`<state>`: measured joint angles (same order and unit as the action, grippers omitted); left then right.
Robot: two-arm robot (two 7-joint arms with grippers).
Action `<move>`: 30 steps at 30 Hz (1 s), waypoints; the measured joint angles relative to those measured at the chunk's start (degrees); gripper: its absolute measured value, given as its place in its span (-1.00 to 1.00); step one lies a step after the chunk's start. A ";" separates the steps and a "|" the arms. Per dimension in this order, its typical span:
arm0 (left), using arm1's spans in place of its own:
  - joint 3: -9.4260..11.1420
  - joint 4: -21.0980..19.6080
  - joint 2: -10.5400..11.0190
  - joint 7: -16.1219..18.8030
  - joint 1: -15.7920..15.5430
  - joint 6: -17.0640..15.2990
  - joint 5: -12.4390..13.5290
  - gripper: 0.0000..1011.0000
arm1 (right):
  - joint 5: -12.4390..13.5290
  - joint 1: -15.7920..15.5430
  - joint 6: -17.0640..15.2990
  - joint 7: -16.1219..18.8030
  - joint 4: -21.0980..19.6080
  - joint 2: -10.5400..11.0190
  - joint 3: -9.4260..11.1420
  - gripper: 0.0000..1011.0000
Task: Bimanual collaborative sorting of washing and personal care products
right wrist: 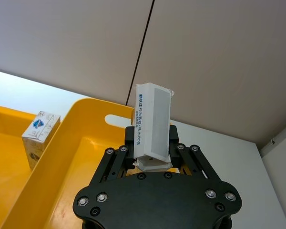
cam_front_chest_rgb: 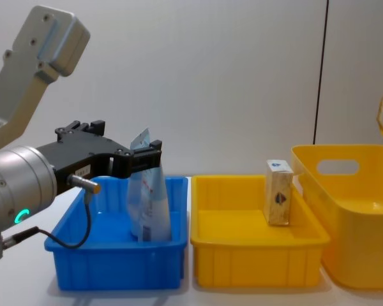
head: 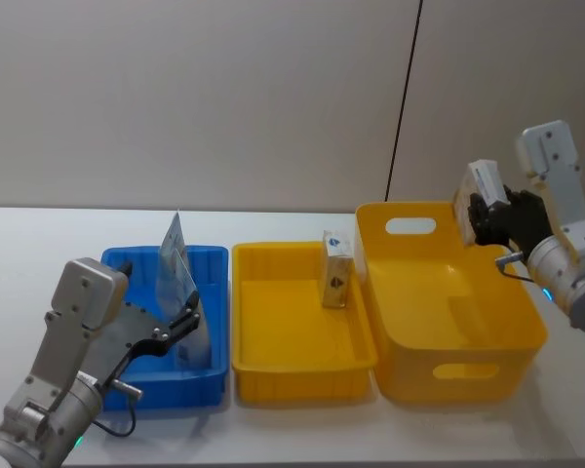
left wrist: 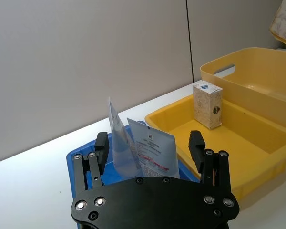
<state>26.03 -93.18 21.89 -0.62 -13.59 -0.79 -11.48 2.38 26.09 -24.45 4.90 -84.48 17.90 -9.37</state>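
Head view: left gripper (head: 190, 320) at 8 o'clock, released around tubes (head: 175, 261) in blue bin (head: 213, 255); at 3 o'clock I see right gripper (head: 482, 216) grasping a box (head: 486, 180)

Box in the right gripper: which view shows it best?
Right wrist view: the box sits mid-frame and close, clamped in the right gripper. Head view shows it small, beside the tall yellow bin, near its far rim; chest view cuts it off at the edge.

Illegible print, perhaps Chinese, on the white box (right wrist: 152, 121) and the tube (left wrist: 153, 153).
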 joint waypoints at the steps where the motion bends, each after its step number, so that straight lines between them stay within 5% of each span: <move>1: 0.00 0.00 0.00 0.00 0.00 0.00 0.00 0.98 | -0.01 0.04 0.03 0.07 0.02 -0.01 -0.02 -0.31; 7: 0.00 0.00 0.00 0.00 0.00 0.00 0.00 0.98 | -0.07 0.29 0.25 0.43 0.13 -0.04 -0.12 -0.23; 23: -0.03 0.00 -0.03 -0.05 0.00 -0.01 -0.01 0.98 | -0.14 0.57 0.51 0.84 0.28 -0.12 -0.25 0.82; 30: -0.36 -0.05 -0.42 -0.56 -0.32 -1.58 -0.78 0.98 | -0.14 0.60 0.55 0.90 0.30 -0.12 -0.28 0.98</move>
<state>25.67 -93.22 21.47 -1.19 -13.91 -2.38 -12.26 2.25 26.68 -23.90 5.80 -84.18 17.78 -9.66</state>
